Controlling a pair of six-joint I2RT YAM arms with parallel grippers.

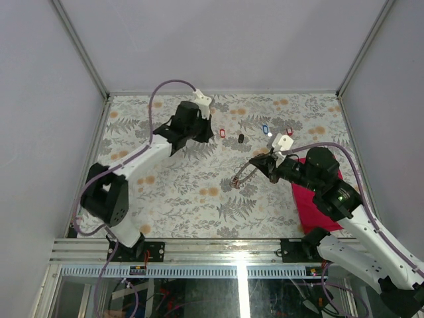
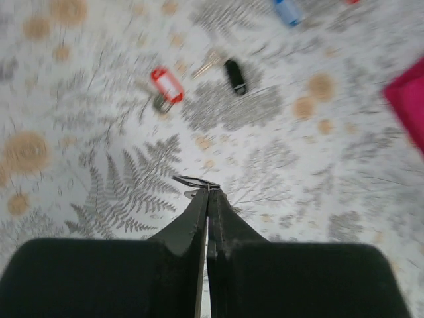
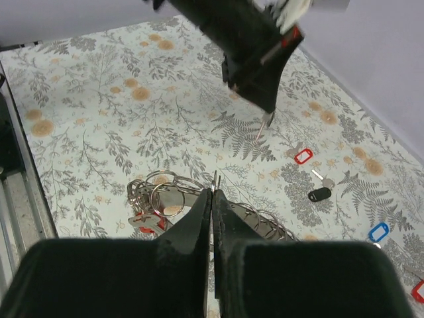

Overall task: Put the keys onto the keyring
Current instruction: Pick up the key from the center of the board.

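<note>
The keyring [image 1: 242,175] is a floppy chain of metal rings hanging from my right gripper [image 1: 260,161], which is shut on it high above the table. In the right wrist view its rings [image 3: 159,192] bunch to the left of my shut gripper [image 3: 213,191], with a red tag [image 3: 149,222] among them. My left gripper [image 1: 208,127] is raised at the back and shut on a small thin wire ring [image 2: 196,180]. In the right wrist view a thin metal piece [image 3: 262,127] hangs from its tips. Loose key tags lie on the table: red [image 1: 222,132], black [image 1: 241,138], blue [image 1: 265,128] and another red [image 1: 289,131].
A red cloth [image 1: 318,199] lies at the right under my right arm. The table has a fern and flower pattern and walls on three sides. In the left wrist view the red tag [image 2: 166,84] and black tag [image 2: 234,76] lie ahead of the fingers.
</note>
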